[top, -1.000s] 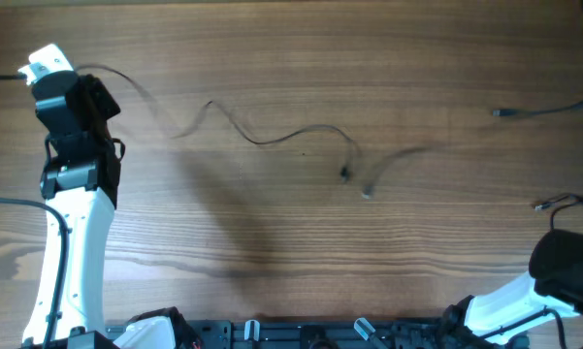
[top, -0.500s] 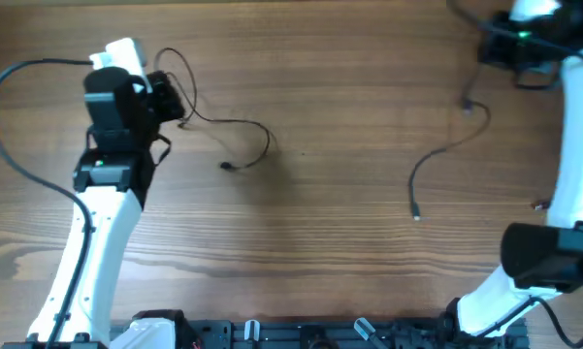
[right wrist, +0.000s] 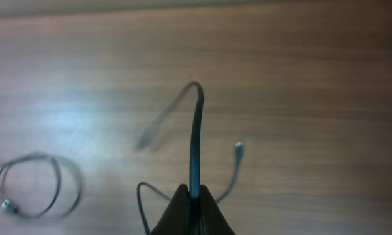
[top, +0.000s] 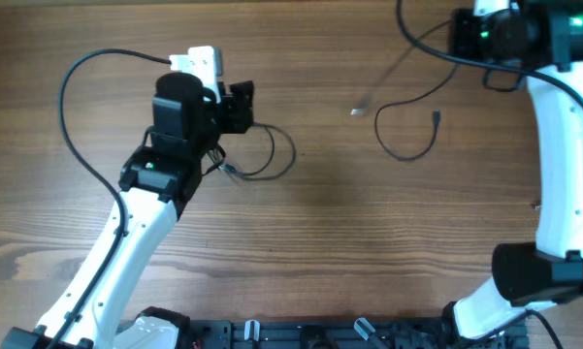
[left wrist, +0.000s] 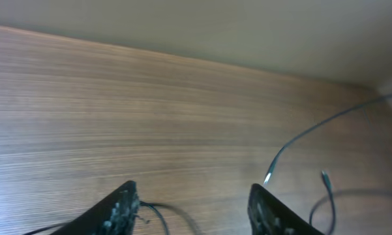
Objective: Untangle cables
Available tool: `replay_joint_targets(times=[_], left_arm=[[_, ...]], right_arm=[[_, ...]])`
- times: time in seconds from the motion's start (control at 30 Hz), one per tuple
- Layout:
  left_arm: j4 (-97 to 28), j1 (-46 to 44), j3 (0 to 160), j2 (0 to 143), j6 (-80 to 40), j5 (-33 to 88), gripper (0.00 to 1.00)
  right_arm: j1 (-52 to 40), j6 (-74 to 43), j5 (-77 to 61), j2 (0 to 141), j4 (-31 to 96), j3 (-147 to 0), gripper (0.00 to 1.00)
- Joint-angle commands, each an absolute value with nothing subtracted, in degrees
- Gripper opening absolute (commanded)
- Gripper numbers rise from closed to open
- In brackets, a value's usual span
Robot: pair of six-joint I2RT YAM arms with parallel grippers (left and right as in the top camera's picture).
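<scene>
Two thin black cables are in view. One is falling as a loose loop (top: 272, 155) above the wooden table just right of my left gripper (top: 242, 109). In the left wrist view that gripper (left wrist: 192, 203) stands open with this loop (left wrist: 162, 214) in the air below and between its fingers, touching neither. The other cable (top: 407, 131) trails down from my right gripper (top: 461, 37) at the top right, with its plug tips (top: 357, 111) near the table. In the right wrist view my right gripper (right wrist: 194, 194) is shut on this cable (right wrist: 196, 130).
The left arm's thick black wire (top: 70, 92) arcs out to the left of the arm. The right arm's white link (top: 563, 155) runs down the right edge. A black rail (top: 301, 334) lines the table's front edge.
My left arm moved right and its gripper opened, releasing the small loop above the table. My right gripper shifted left, still shut on the other cable, which now hangs in a loop.
</scene>
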State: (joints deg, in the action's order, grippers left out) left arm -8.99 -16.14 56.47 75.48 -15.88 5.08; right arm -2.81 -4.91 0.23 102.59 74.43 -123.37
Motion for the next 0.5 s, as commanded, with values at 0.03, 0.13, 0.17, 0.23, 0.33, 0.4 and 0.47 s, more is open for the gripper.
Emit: replay_joint_targets(times=[0.03,0.13,0.17,0.23,0.33,0.4,0.47], left_arm=[[-8.8,-21.5,56.5,78.6,-15.7,6.0,0.96],[-8.9,-25.3,56.5,79.5,-15.7,6.3,1.0],[-9.0,-26.3,56.5,79.5,-15.5,7.0,1.0],[-9.4,-28.3,56.5,79.5,-15.5,7.7,1.0],[-11.0,-31.8,56.5,79.5,-15.5,7.7,1.0],[-11.6,-33.2,56.5,79.5,-15.5,7.7,1.0],[-11.4,-34.4,56.5,79.5,-15.5,7.7,1.0]], right_arm=[[3.0,-6.4,4.1,100.2,70.8,-123.5,0.04],[9.0,-9.2,7.2,100.1,66.7,-123.7,0.04],[11.3,-9.1,8.3,100.1,65.6,-123.7,0.04],[16.6,-9.3,9.8,100.1,63.6,-123.8,0.04],[27.5,-15.5,14.3,100.1,60.2,-123.9,0.04],[35.6,-18.6,15.4,100.1,60.9,-124.2,0.04],[44.6,-21.6,12.3,100.6,62.8,-124.2,0.04]])
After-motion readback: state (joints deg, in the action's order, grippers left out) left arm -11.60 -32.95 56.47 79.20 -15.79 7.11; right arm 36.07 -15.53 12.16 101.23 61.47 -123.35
